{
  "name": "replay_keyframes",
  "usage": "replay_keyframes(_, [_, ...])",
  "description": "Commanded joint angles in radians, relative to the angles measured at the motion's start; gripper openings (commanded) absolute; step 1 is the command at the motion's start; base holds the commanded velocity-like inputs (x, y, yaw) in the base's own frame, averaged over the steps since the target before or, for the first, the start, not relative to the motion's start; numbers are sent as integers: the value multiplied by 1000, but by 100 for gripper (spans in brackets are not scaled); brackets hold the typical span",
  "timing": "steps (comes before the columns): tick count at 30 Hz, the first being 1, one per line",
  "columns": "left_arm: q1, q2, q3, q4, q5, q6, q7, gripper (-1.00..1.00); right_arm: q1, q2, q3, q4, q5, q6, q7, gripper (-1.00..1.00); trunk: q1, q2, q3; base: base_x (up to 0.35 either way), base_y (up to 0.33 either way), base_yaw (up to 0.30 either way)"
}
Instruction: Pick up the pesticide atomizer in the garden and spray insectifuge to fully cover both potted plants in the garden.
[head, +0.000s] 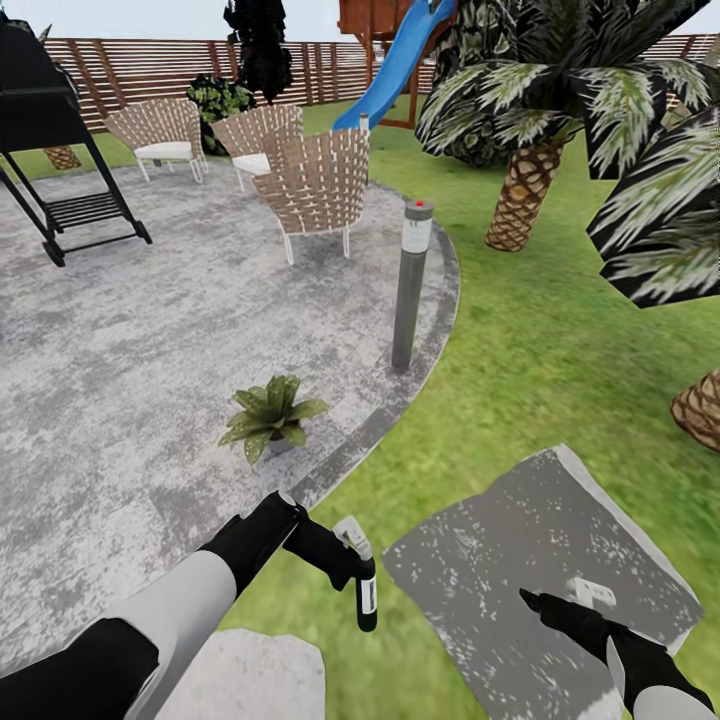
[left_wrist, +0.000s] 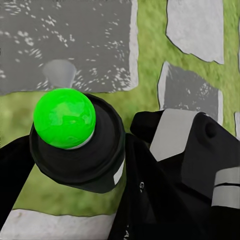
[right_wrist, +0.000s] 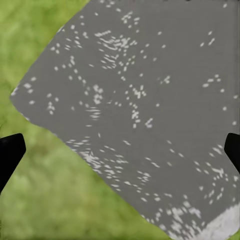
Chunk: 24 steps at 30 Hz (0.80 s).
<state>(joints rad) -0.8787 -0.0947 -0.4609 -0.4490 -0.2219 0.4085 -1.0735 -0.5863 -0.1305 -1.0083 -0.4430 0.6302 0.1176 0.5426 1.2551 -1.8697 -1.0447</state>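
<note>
The atomizer (head: 364, 585) is held clamped in the left pincer (head: 345, 560), low over the lawn near one potted plant (head: 270, 412) on the patio (head: 150, 350), probably for spraying; the right pincer (right_wrist: 120, 150) is spread wide, empty.

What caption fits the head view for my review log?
Left gripper holds the pesticide atomizer above grass, near one potted plant on the patio.

Head view: high, facing forward and down over patio (head: 150, 350), lawn (head: 540, 340) and both arms. Left wrist view: close, looking down past the atomizer (left_wrist: 75, 140) to grass and stepping slabs. Right wrist view: close above the grey slab (right_wrist: 150, 110), shared with head view (head: 540, 560).
</note>
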Motion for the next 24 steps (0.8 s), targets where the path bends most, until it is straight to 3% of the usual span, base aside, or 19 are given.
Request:
replay_keyframes(1, [-1,0,1,-1,-4,10,-5,-100,-1,0,-9,-2,5,5,8,100,0,0,1,0,0,0])
replay_keyframes(12, [13,-1,0,0,0,10,-6,-100,-1,0,-8,-2,5,5,6,100,0,0,18,0,0,0])
replay_keyframes(17, [21,-2,-1,0,70,10,-5,-100,-1,0,-8,-2,5,5,4,100,0,0,25,0,0,0])
replay_keyframes(24, [21,-1,-1,0,90,10,-5,-100,-1,0,-8,-2,5,5,3,100,0,0,34,0,0,0])
